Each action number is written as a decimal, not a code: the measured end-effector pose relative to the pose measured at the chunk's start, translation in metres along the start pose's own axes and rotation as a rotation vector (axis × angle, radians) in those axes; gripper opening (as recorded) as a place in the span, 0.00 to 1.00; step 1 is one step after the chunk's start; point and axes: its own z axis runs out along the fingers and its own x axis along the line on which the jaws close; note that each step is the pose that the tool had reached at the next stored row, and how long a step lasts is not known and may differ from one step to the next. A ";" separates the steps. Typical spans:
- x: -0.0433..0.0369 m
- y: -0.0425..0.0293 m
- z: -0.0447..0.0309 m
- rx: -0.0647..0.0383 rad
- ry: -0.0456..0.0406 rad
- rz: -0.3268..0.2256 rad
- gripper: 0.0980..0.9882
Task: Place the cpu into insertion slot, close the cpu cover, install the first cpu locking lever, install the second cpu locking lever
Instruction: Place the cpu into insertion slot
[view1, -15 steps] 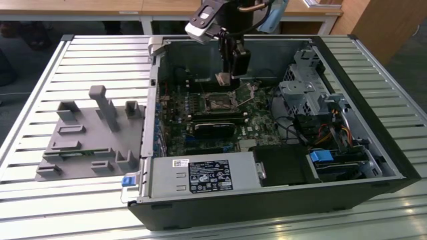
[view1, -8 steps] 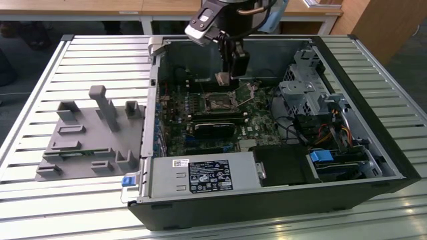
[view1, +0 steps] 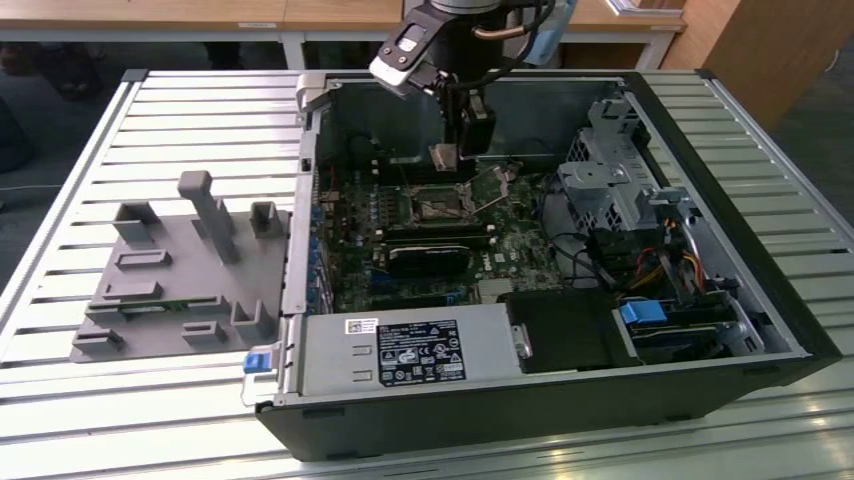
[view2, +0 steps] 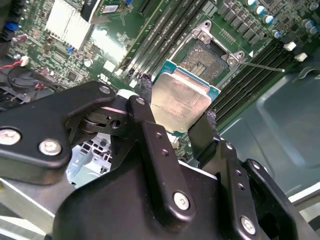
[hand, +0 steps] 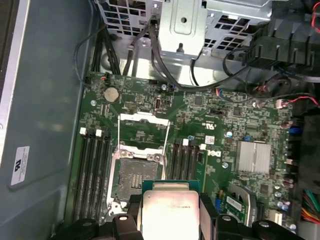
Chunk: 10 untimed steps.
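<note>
The cpu (view2: 182, 97) is pinched by its edges between the two black fingers of the gripper (view2: 177, 104), its pale metal face turned up toward the wrist. It is held clear of the green board, not yet seated. The insertion slot (hand: 136, 180) is seen below and just beyond the fingertips, dark centre uncovered. The cpu cover (hand: 143, 116) is swung open on the slot's far side from the fingertips. A thin locking lever (view2: 260, 65) is seen unlatched beside the slot.

Slatted metal table (view1: 134, 420) bears open computer case (view1: 534, 420) and grey fixture (view1: 160, 285).
</note>
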 end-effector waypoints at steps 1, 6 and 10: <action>0.0000 -0.0001 0.0011 0.000 0.0006 0.000 0.50; 0.0013 -0.0006 0.0097 -0.001 0.0005 0.000 0.50; 0.0021 -0.0009 0.0152 -0.001 0.0001 0.000 0.50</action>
